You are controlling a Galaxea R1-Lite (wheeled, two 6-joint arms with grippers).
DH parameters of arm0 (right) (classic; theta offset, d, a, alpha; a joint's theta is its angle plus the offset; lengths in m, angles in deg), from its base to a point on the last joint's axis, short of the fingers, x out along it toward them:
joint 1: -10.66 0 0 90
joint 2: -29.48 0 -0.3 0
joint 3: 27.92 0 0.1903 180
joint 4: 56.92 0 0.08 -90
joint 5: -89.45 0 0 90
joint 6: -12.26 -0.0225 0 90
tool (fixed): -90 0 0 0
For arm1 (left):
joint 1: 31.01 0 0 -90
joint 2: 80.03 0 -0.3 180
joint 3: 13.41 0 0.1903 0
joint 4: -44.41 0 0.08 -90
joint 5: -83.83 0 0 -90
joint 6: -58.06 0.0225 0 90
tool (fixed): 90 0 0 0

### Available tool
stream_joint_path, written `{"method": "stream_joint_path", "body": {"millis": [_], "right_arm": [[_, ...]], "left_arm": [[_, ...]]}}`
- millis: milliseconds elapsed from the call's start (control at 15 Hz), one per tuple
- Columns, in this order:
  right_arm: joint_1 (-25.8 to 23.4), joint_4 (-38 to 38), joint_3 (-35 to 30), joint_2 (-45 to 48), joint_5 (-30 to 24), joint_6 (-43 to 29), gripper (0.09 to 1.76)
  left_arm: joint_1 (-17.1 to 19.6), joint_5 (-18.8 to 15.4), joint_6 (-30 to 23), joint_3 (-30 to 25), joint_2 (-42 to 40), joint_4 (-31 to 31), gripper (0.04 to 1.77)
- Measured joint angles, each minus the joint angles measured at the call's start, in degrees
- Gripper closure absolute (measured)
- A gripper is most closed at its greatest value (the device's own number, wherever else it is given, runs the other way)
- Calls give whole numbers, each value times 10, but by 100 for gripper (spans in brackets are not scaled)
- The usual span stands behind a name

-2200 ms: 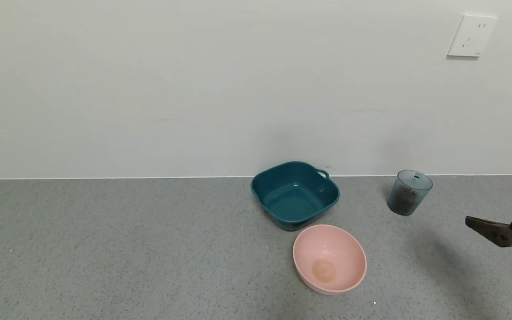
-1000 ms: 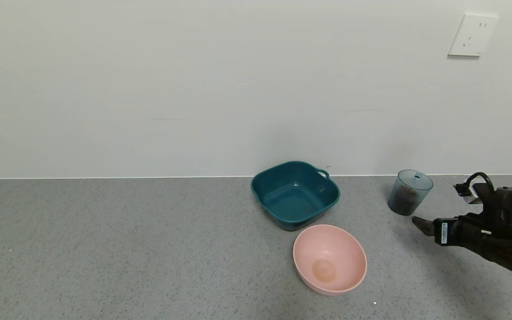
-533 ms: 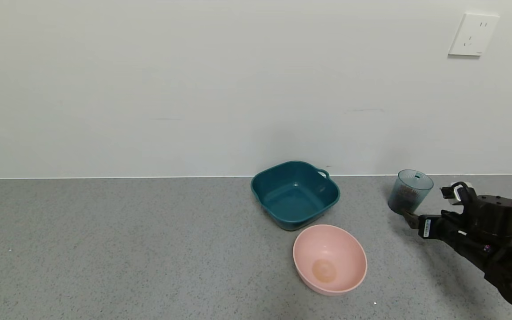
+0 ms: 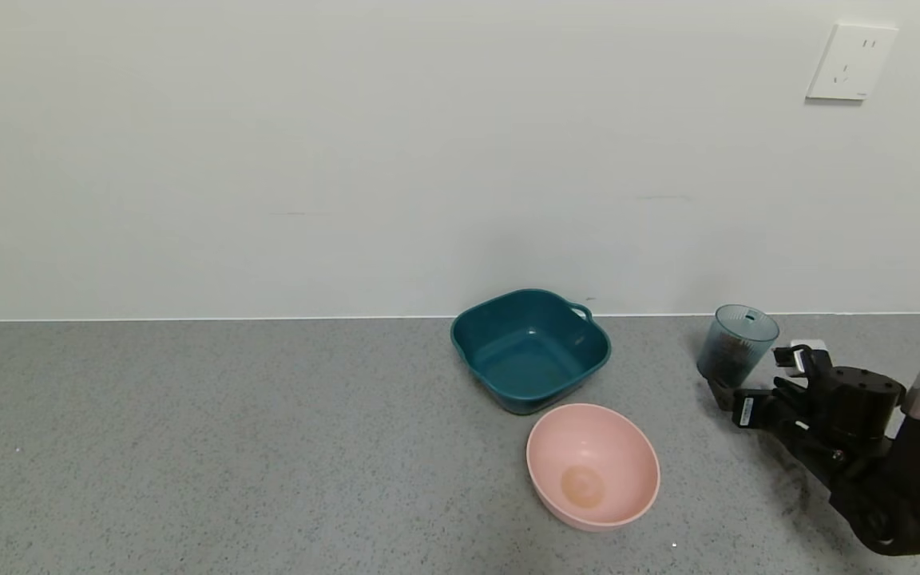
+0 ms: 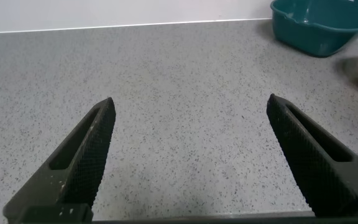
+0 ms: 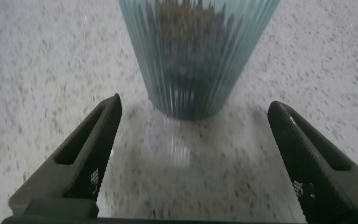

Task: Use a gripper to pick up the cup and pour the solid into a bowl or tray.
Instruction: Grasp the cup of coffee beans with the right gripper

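Observation:
The cup [image 4: 735,345], a ribbed translucent blue-grey tumbler, stands upright on the grey counter at the back right, near the wall. The dark reddish-brown solid [image 4: 726,361] fills its lower part. My right gripper [image 4: 747,377] is low on the counter just right of and in front of the cup, open and empty. In the right wrist view its fingers [image 6: 86,155] stand wide apart with the cup [image 6: 194,56] just beyond their tips. The light-pink bowl [image 4: 592,465] sits empty, left of and nearer than the cup. My left gripper [image 5: 190,101] is open over bare counter.
A squarish teal tub [image 4: 530,350] with a handle stands behind the pink bowl, close to the wall; it also shows in the left wrist view [image 5: 319,25]. A wall socket [image 4: 851,62] is high on the right. The counter's left half is bare.
My right arm has come in from the right edge, dropped low and moved leftward to the cup, its fingers now at the cup's base. Cup, bowl and tub have not moved.

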Motion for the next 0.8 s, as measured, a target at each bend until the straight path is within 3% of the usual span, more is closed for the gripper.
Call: {"method": "stream_joint_path", "body": {"millis": [800], "right_arm": [[2, -16, 106, -63, 2, -11, 14]], "left_arm": [[0, 0, 0, 0, 0, 0, 6]]}}
